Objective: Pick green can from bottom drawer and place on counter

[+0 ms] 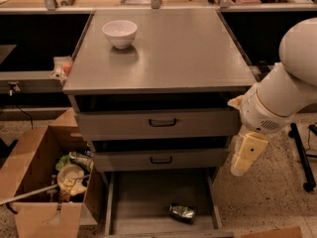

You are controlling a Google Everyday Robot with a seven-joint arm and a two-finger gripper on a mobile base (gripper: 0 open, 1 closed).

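The green can (pixel 182 212) lies on its side on the floor of the open bottom drawer (pixel 141 202), near the drawer's front right. The counter (pixel 173 53) is the grey metal top of the cabinet, with a white bowl (pixel 120 33) at its back left. My gripper (pixel 246 155) hangs at the end of the white arm, to the right of the cabinet, level with the middle drawer. It is above and to the right of the can, outside the drawer, and holds nothing that I can see.
Two upper drawers (pixel 158 124) (pixel 161 159) with dark handles sit slightly pulled out above the bottom one. An open cardboard box (pixel 44 182) of rubbish stands on the floor at the left. A black stand leg (pixel 302 157) is at the right. A tan wooden shelf (pixel 124 1) runs behind.
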